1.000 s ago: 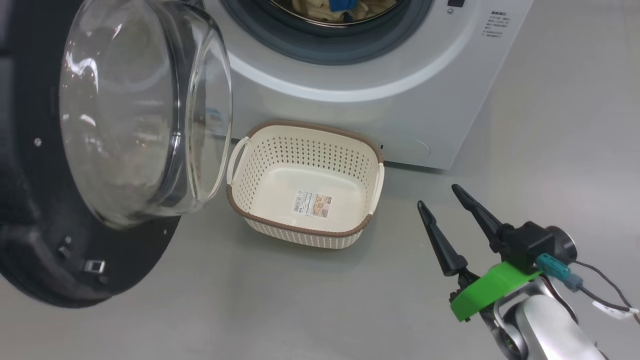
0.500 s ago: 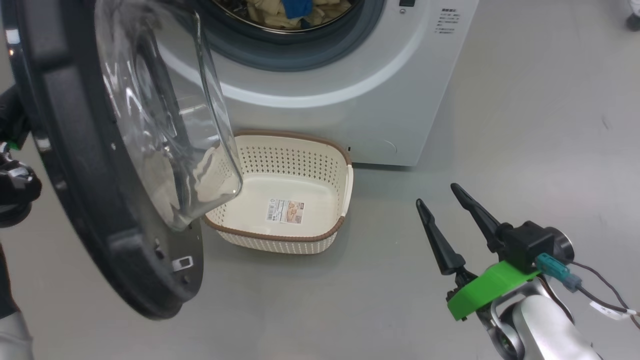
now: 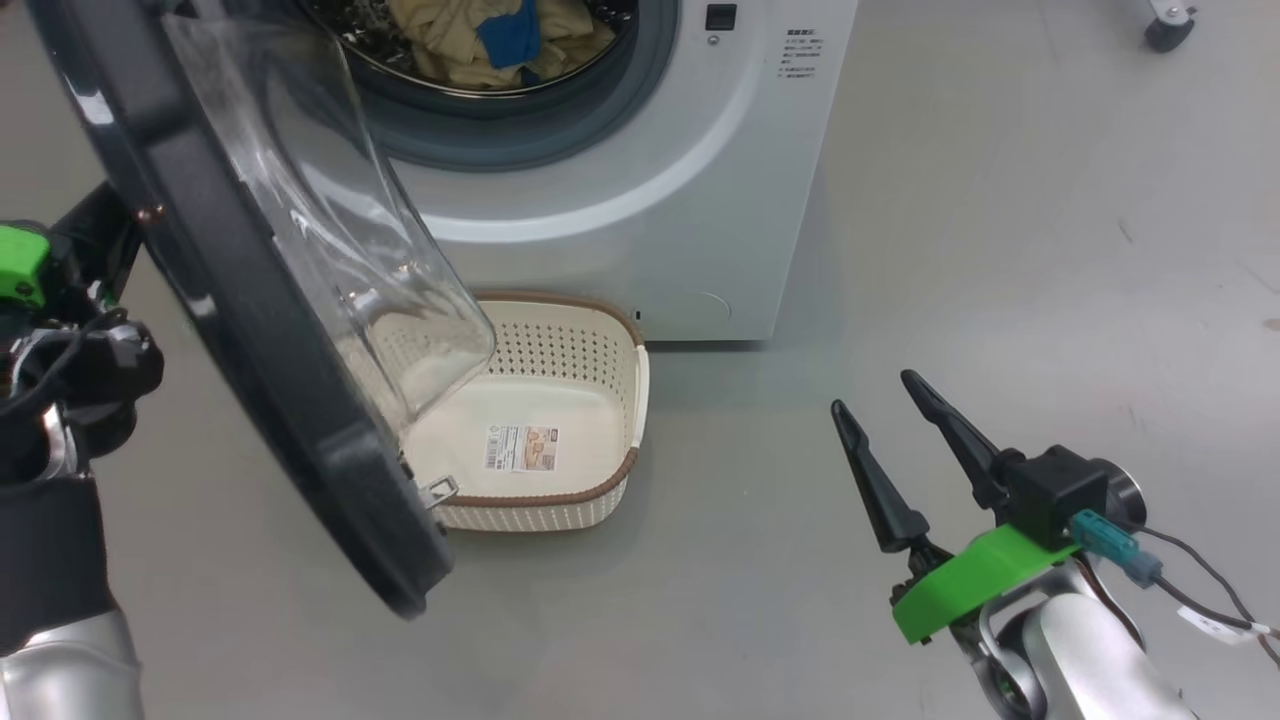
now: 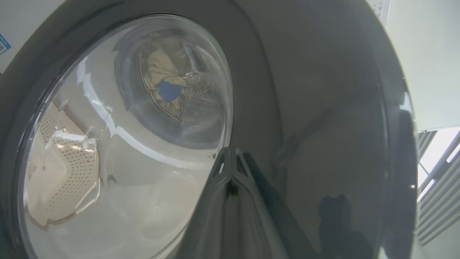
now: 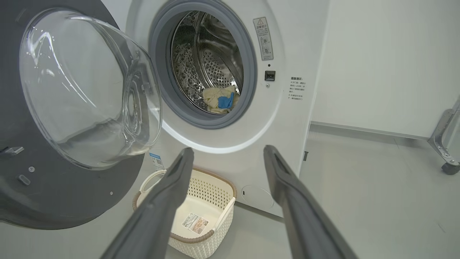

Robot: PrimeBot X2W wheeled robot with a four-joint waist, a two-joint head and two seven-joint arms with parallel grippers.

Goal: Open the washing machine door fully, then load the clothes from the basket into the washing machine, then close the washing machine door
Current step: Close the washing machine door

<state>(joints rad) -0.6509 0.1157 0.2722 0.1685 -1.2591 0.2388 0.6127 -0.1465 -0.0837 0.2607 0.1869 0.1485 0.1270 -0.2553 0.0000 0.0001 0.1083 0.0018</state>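
From the right wrist the washing machine [image 5: 287, 118] is seen front-on, with the clothes [image 5: 219, 99] low in its steel drum and a warning label [image 5: 263, 39] too small to be read. From the left wrist the outer face of the half-open washing machine door [image 4: 305, 108] is seen. The left hand [image 4: 230, 158] is pressed together, tips against that face. The right hand [image 3: 875, 390] is spread above the floor, its 2 fingers holding nothing. A barcode sticker [image 3: 520, 447] lies inside the basket [image 3: 560, 350].
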